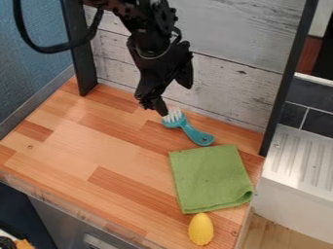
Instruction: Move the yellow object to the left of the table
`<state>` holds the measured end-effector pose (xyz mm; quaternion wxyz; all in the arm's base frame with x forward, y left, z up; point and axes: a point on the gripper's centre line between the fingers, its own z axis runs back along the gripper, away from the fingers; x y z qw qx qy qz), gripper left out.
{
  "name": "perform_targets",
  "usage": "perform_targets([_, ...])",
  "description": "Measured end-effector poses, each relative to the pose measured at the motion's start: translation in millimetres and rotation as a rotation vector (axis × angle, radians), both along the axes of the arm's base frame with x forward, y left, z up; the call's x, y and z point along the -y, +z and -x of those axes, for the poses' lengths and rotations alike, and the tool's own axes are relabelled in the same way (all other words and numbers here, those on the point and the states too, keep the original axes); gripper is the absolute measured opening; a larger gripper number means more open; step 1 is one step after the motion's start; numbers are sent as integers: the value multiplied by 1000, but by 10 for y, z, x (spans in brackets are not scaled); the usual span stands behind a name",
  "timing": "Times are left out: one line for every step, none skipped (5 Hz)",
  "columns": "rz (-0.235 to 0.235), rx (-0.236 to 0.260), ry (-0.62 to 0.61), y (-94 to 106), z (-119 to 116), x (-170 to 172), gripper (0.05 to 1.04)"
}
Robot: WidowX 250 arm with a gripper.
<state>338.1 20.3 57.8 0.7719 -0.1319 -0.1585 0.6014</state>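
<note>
The top edge cuts off the robot arm (pixel 127 9), the black cable (pixel 40 48), the pale wooden wall (pixel 234 34) and both dark posts (pixel 81 63) beside it. At upper centre, the tip of the gripper (pixel 155 104) covers a little of the brush (pixel 189 129) at its bristles. The layers inside the folded green cloth (pixel 209 177) are hidden. At the lower left, the wooden table (pixel 71 141) runs off the left edge, and the bottom edge crops a metal handle (pixel 98 241). An orange and black item (pixel 23 244) in that corner is too cropped to identify. The right edge cuts off the white ridged surface (pixel 302 158).
</note>
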Motion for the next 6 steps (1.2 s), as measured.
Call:
perform_targets([9,-36,1,-101,30,16,1001])
perform_targets([56,-97,-34,-147,113,181,1001])
perform_targets([64,-140,-48,-162,179,242,1001])
perform_targets([71,-194,-49,-161,325,417,1001])
perform_targets([71,-215,-54,-190,556,600,1001])
perform_targets([57,-246,-80,-220,797,820,1001])
